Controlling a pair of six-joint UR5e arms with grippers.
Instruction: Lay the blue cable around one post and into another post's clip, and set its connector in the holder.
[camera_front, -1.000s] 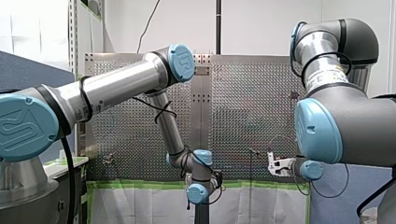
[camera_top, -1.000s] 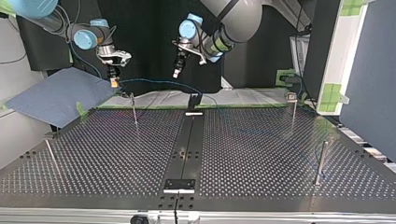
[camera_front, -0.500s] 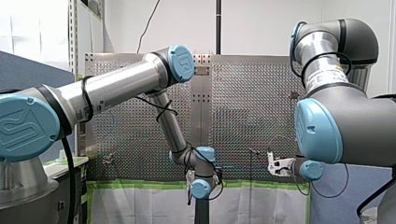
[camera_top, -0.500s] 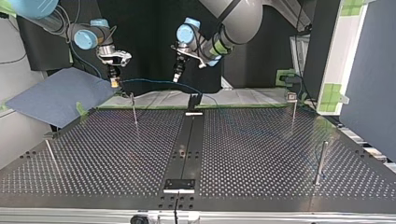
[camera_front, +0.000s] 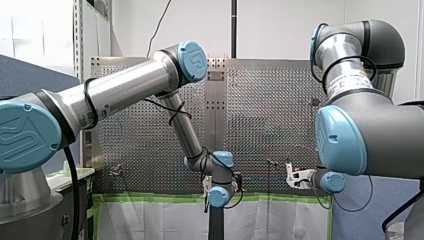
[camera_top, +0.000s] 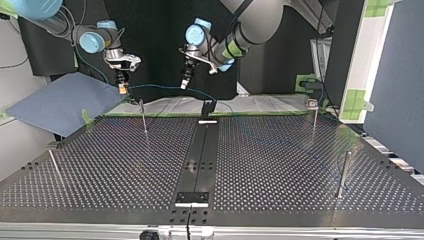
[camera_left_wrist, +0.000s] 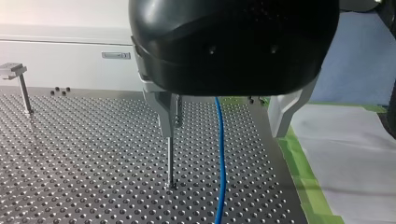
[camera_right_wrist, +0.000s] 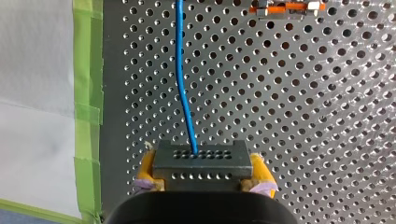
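Note:
The blue cable (camera_top: 165, 88) arcs from my right gripper (camera_top: 121, 88) at the top view's left to a black holder (camera_top: 207, 107) at the table's far middle. My right gripper (camera_right_wrist: 201, 173) is shut on the cable's black connector (camera_right_wrist: 200, 161), with yellow pads (camera_right_wrist: 145, 169) on both sides; the cable (camera_right_wrist: 183, 84) runs away over the perforated plate. My left gripper (camera_left_wrist: 223, 123) hangs open above the plate, and the cable (camera_left_wrist: 219, 154) passes between its fingers (camera_left_wrist: 161, 109) without touching. A thin post (camera_left_wrist: 170, 158) stands beside one finger. In the top view my left gripper (camera_top: 184, 83) hovers just above the cable's arc.
A thin post (camera_top: 143, 117) stands just below my right gripper. Further posts rise at the top view's right (camera_top: 314, 117), (camera_top: 343, 172) and near left (camera_top: 54, 165). A second black holder (camera_top: 191, 197) sits at the near middle. Green tape (camera_right_wrist: 86, 70) edges the plate.
My left arm's wrist has swung toward the top view's left and risen a little. My right arm and the connector have stayed put.

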